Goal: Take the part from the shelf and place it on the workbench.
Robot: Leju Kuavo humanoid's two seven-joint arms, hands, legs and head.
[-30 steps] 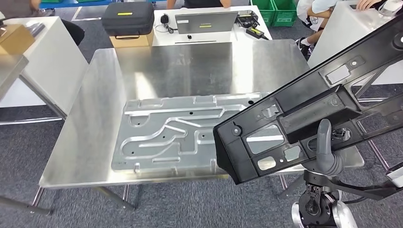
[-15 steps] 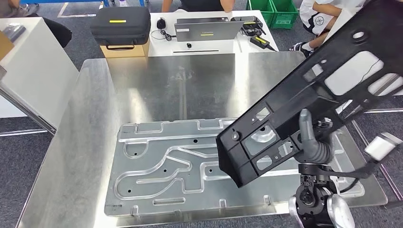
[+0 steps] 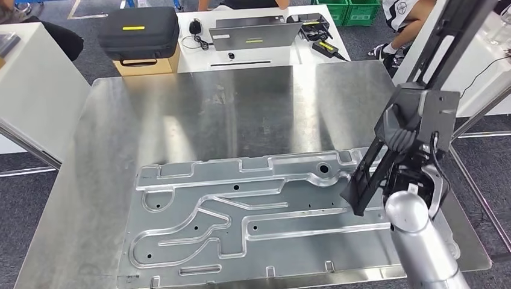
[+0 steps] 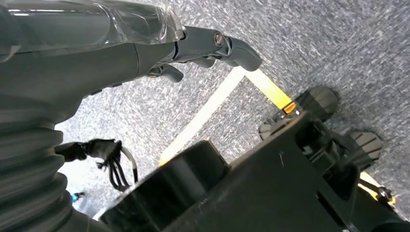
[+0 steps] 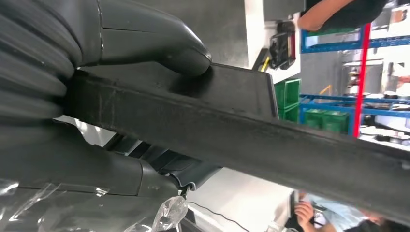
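Black part (image 3: 434, 54) being gripped by right hand (image 3: 401, 129) above bench (image 3: 241, 102).
Part's upper end is being cut off by frame; left hand (image 4: 212, 46) is hanging, fingers apart, holding nothing.

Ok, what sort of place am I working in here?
Likely a factory-style test lab or workshop. A steel workbench carries a stamped metal panel, the right hand holds a black part, and a desk behind holds a laptop and an equipment case.
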